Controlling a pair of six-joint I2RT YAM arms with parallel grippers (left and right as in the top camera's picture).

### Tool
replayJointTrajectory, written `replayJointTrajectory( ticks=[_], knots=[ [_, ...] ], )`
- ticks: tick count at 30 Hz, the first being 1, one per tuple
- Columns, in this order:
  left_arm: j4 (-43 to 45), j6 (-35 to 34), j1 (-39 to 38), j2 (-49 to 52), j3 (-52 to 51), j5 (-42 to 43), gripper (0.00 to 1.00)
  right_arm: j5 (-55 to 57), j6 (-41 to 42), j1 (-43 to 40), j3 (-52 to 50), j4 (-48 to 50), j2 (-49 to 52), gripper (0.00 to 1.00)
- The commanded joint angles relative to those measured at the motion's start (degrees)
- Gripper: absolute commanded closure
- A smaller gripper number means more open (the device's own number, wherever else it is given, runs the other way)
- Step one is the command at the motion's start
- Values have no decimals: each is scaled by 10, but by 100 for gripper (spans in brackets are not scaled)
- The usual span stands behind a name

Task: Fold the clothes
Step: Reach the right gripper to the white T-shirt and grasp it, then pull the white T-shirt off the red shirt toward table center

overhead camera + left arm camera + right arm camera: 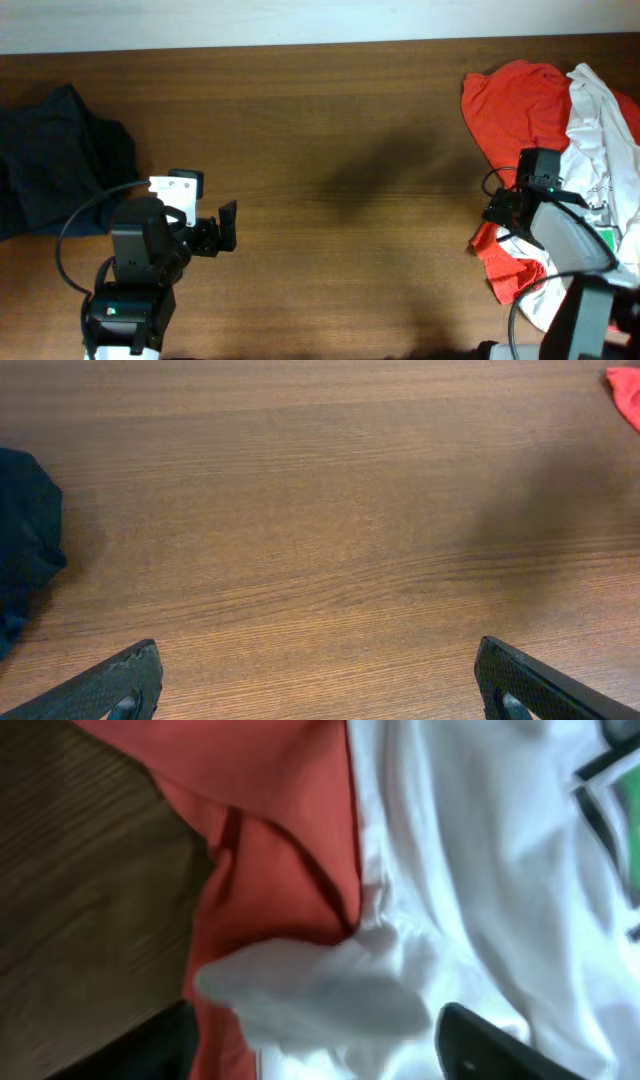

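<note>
Item 1, far left: dark navy garments (48, 160), a crumpled heap lying at the table's left edge, unfolded; a corner of it showed at the left of the left wrist view.

Item 2: left gripper (216, 232), just right of the navy heap and apart from it, hanging over bare wood. Its two fingers stood spread wide with nothing between them. A black cable (72, 228) looped from the arm toward the heap.

Item 3: table (330, 150), brown wood grain; a soft shadow lay across the middle stretch between the two arms.

Item 4, right: red T-shirt (510, 100), bunched, lying under and to the left of the white one.

Item 5: right gripper (498, 212), set low at the left border of the pile, on the red and white cloth. One dark finger (500, 1045) showed beside a puffed fold of white fabric; whether the fingers pinched it could not be told.

Item 6, far right: white T-shirt (605, 130), rumpled on top of the red one, unfolded, its green-and-black print (618, 775) partly showing.
</note>
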Motion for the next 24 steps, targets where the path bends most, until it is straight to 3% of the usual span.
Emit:
replayJointTrajectory(
  ticks=[1, 3, 5, 8, 12, 20, 24],
  knots=[
    [0, -6, -3, 1, 12, 8, 1, 16, 8, -6, 5, 20, 32, 37],
    [-1, -6, -3, 1, 12, 8, 1, 15, 8, -6, 5, 28, 32, 46],
    [-1, -6, -3, 1, 12, 8, 1, 16, 8, -6, 5, 28, 32, 64],
    [-1, -6, -3, 1, 12, 8, 1, 16, 8, -7, 9, 15, 25, 74],
    [-1, -6, -3, 1, 12, 7, 1, 15, 8, -34, 89, -82, -15, 95],
    [0, -5, -3, 1, 12, 6, 1, -19, 1, -97, 286, -279, -31, 96],
    [0, -5, -3, 1, 12, 6, 1, -136, -82, -97, 429, -331, -33, 96]
  ],
)
